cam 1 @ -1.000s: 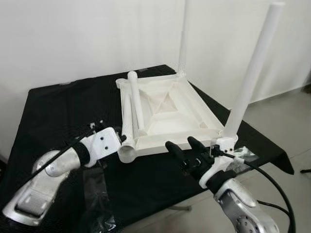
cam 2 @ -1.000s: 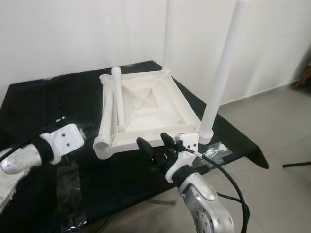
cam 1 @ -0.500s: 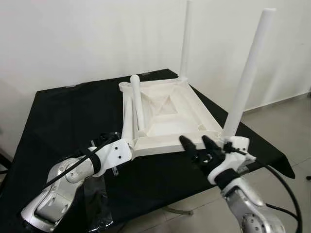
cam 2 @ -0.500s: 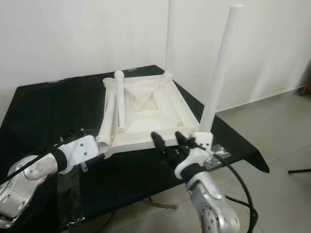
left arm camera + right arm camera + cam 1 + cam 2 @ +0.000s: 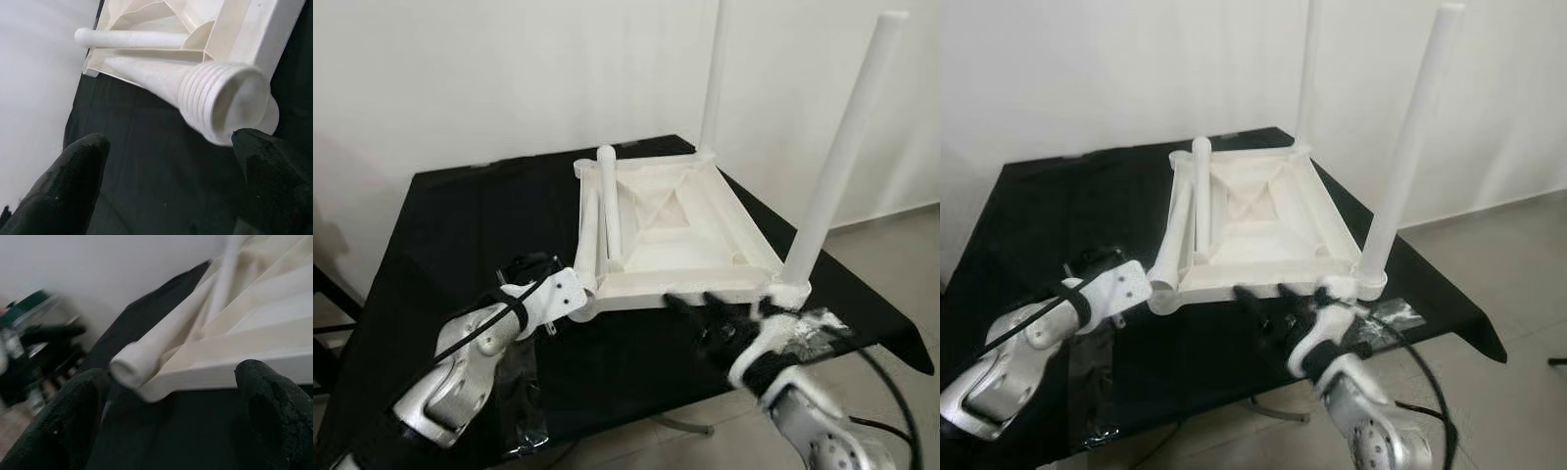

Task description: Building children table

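An upturned white tabletop [image 5: 677, 220] is seen lying on the black table [image 5: 460, 225], with two legs [image 5: 842, 157] screwed upright at its right corners. Two loose legs [image 5: 607, 201] are laid inside along its left rim. The nearer loose leg's threaded end [image 5: 227, 100] is flanked by the left gripper [image 5: 166, 166], spread wide and holding nothing. The right gripper [image 5: 166, 401] is likewise spread and empty, before the tabletop's near edge.

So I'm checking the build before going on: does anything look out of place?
Yes. The upside-down white plastic tabletop has only two upright white legs, both along its right side. Two loose white legs lie across its left side. The left gripper is open at one threaded end.
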`<state>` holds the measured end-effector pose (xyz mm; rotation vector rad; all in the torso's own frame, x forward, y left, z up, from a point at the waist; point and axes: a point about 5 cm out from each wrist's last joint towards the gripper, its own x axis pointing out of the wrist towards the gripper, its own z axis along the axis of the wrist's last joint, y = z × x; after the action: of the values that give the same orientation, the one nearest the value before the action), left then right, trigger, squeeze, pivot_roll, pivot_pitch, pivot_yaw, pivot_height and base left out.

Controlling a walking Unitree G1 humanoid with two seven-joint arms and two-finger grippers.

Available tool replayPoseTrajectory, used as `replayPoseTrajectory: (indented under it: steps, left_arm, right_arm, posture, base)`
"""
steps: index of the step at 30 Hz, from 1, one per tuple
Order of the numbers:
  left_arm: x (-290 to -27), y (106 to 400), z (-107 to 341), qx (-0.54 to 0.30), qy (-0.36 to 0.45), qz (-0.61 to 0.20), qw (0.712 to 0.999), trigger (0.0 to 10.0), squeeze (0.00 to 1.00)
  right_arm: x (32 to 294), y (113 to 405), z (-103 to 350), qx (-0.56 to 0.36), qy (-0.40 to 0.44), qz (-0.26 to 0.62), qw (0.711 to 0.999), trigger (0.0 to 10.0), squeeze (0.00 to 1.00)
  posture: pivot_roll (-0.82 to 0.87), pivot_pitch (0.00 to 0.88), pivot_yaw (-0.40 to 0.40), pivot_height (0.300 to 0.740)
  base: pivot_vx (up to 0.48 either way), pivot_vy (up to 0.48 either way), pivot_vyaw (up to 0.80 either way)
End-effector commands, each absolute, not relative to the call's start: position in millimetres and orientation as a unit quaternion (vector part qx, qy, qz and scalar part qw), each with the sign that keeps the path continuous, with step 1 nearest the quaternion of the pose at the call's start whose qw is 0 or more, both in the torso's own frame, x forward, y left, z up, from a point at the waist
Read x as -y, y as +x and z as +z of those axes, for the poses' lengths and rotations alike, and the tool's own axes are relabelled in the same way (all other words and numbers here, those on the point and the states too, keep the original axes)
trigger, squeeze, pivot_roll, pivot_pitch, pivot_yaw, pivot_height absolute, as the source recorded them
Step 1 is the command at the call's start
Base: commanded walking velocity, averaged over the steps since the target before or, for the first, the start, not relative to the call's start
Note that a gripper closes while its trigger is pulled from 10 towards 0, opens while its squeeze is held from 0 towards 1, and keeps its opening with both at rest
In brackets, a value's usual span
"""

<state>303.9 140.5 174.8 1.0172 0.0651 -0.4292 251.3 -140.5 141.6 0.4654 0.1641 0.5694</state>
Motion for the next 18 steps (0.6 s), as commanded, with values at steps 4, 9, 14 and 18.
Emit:
replayPoseTrajectory:
  steps: [4,9,14,18]
  left_arm:
    - [-131,306,167,-0.041,0.483,-0.218,0.847,10.0,0.0]
    - [-127,306,165,-0.042,0.483,-0.22,0.846,10.0,0.0]
    - [-124,309,163,-0.04,0.489,-0.217,0.844,10.0,0.0]
    - [-121,314,163,-0.036,0.49,-0.215,0.844,10.0,0.0]
  right_arm:
    - [128,234,136,-0.143,0.164,0.364,0.906,10.0,0.0]
    - [126,225,130,-0.182,0.126,0.384,0.896,10.0,0.0]
    - [125,227,130,-0.179,0.137,0.382,0.896,10.0,0.0]
    - [125,225,131,-0.182,0.139,0.389,0.892,10.0,0.0]
  posture:
    - [-0.1,0.02,0.03,0.74]
    - [-0.1,0.023,0.03,0.74]
    - [-0.1,0.021,0.031,0.74]
    - [-0.1,0.019,0.036,0.74]
  base:
    - [0.0,0.0,0.0]
    - [0.0,0.0,0.0]
    - [0.0,0.0,0.0]
    - [0.0,0.0,0.0]
